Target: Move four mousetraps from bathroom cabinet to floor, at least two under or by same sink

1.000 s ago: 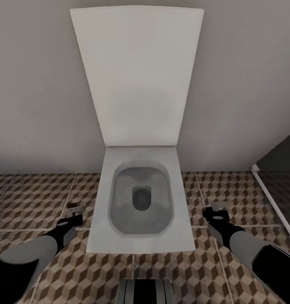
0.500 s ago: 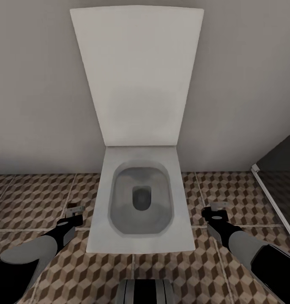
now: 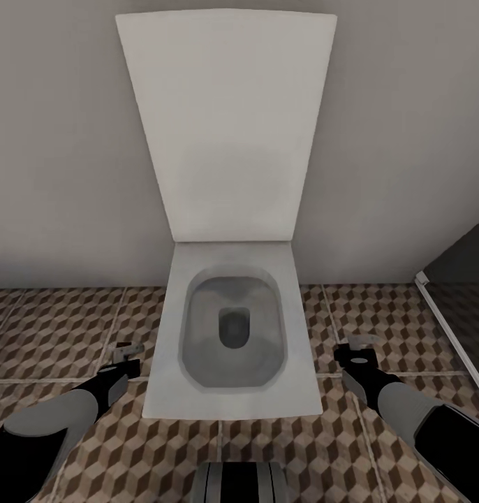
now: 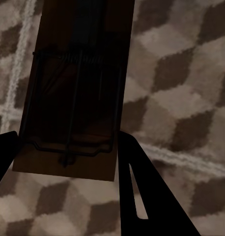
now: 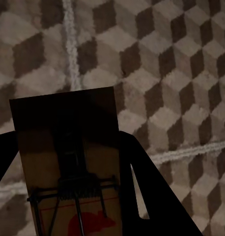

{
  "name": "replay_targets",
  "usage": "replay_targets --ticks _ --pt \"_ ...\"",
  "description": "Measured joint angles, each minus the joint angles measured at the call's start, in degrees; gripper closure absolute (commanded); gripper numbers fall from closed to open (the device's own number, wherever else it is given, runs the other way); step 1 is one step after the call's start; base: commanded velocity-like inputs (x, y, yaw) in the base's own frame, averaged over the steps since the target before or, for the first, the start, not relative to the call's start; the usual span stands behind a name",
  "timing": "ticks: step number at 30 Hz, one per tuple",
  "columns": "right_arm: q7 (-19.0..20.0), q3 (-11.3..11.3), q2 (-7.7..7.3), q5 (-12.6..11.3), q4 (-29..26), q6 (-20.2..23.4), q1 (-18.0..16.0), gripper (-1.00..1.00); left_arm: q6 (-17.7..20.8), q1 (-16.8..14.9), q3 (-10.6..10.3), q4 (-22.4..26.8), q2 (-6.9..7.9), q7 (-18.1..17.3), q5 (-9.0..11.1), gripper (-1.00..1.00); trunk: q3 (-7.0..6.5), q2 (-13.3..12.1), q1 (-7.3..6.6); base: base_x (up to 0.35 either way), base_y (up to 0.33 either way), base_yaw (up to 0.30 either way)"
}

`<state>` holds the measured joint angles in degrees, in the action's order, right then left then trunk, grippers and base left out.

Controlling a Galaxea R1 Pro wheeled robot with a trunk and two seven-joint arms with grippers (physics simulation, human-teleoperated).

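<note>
Both grippers hang low over the cube-patterned bathroom floor (image 3: 54, 318), one on each side of a toilet. My left gripper (image 3: 125, 358) is shut on a dark brown mousetrap (image 4: 75, 93), whose wooden board and wire spring sit between the black fingers (image 4: 142, 187). Another mousetrap (image 5: 68, 162), with a red mark on its board, is held by my right gripper (image 3: 360, 351), which is shut on it. The sink and the cabinet are out of view.
A square white toilet (image 3: 232, 335) with its lid raised stands against the pale wall straight ahead, between the arms. The glass shower's white frame (image 3: 445, 328) and dark tiles lie at the right. My base (image 3: 241, 482) shows at the bottom.
My left gripper has crept slightly toward the toilet with its mousetrap. The right gripper has hardly moved.
</note>
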<state>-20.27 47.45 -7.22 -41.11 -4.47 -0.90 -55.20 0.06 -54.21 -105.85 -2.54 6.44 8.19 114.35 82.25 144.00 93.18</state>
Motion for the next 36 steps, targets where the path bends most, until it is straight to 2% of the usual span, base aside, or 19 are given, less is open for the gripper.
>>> replay_targets --ticks 16,25,28,31,36 --pt "0.08 0.07 0.01 0.0 -0.01 0.13 0.52 1.0 -0.1 0.0 -0.01 -0.02 -0.04 0.0 0.0 1.0 0.0 0.0 0.0 0.0 0.0 0.0" --pt "1.41 -0.03 -0.03 -0.11 -0.14 0.53 0.53 1.0 -0.38 0.0 -0.01 -0.01 0.17 -0.17 -0.01 1.0 0.0 0.0 0.0 0.0 0.0 0.0" --pt "2.8 -0.08 0.03 -0.39 -0.02 3.58 0.52 1.0 -0.36 0.0 -0.01 -0.01 0.13 -0.18 -0.01 1.0 0.0 0.0 0.0 0.0 0.0 0.0" --pt "7.87 -0.27 -0.01 -0.43 0.07 10.79 0.52 1.0 -0.32 0.0 0.06 -0.01 0.02 -0.18 -0.01 1.0 0.0 0.0 0.0 0.0 0.0 0.0" --pt "10.62 -3.49 -0.2 -0.2 0.11 13.56 0.46 1.0 -0.31 0.0 0.08 -0.01 -0.04 -0.24 -0.01 1.0 0.0 0.0 0.0 0.0 0.0 0.0"
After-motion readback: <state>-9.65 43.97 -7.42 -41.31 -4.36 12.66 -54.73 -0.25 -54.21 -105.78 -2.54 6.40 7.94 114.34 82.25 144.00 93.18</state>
